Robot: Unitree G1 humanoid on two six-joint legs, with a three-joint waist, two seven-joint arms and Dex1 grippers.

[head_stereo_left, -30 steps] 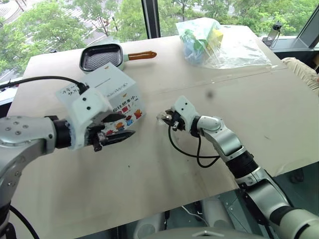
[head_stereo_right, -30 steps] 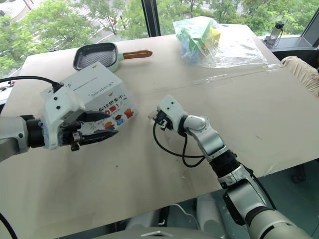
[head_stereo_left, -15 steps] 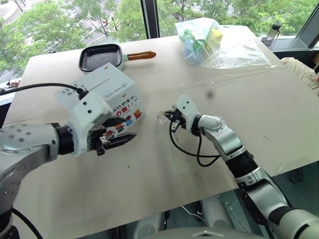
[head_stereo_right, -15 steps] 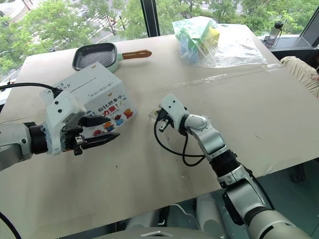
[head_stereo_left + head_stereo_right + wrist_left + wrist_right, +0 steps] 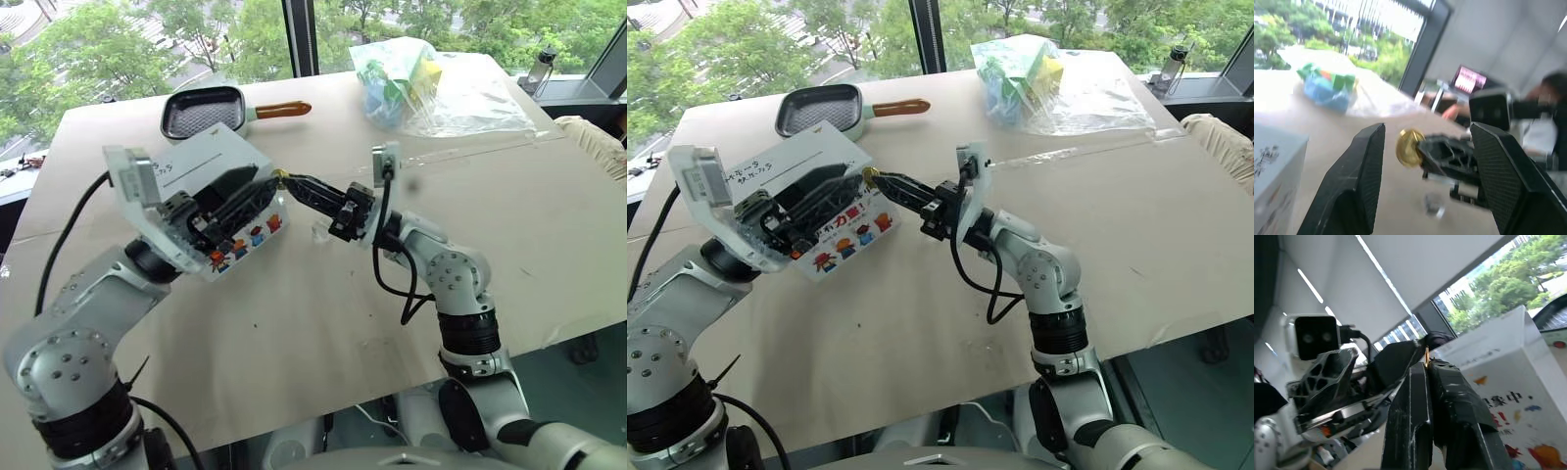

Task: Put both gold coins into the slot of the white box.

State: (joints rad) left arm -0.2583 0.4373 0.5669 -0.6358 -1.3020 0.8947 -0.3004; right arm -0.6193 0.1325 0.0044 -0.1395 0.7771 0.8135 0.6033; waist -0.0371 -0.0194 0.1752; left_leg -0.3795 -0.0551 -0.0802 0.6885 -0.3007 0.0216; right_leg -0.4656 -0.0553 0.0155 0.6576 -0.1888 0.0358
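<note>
**Coin lifted off the counter and held up between two pincers**

Both arms have risen from the pale counter (image 5: 549,225) since a second ago. The right pincer (image 5: 874,178), then low over the counter surface with its fingers apart, is now clenched on a tiny shiny gold coin (image 5: 1409,147), held edge-up at its fingertips just beside the upper corner of the white cardboard box (image 5: 838,211). The left pincer (image 5: 263,188), which lay level in front of the box, now tilts upward across the box's printed side, its two black fingers (image 5: 1359,186) spread apart and grasping nothing; in the left wrist view the coin sits in the gap between them.

The box rests on the counter, apart from the grey square pan with an orange handle (image 5: 203,110) behind it. Its top bears black handwriting too small to read beside the long thin dark slot (image 5: 803,160). The side shows black and red East Asian lettering above small colourful cartoon figures. A small clear glassy block (image 5: 319,231) lies on the counter below the right pincer. A clear plastic bag of coloured items (image 5: 421,78) lies at the far edge.
</note>
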